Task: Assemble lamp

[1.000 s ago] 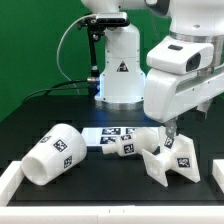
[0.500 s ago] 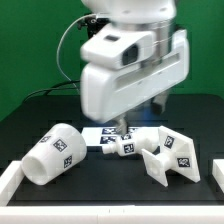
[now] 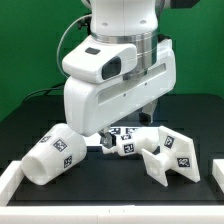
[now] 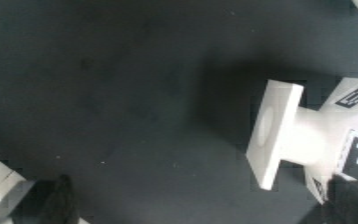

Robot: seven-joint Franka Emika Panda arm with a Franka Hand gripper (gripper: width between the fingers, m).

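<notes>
Swung leftward in the exterior view from over the base point(image 3: 165, 160), my fingers point(image 4: 48, 200) hang apart and empty above the table point(image 3: 40, 110) between the shade point(image 3: 55, 155) and bulb point(image 3: 125, 146), both lying loose, so assembly looks barely begun and a grasp seems next.

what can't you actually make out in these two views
- marker board: exterior view, partly behind the gripper and bulb.
- white tagged piece: wrist view, blurred and cut off by the edge, unclear which it is.
</notes>
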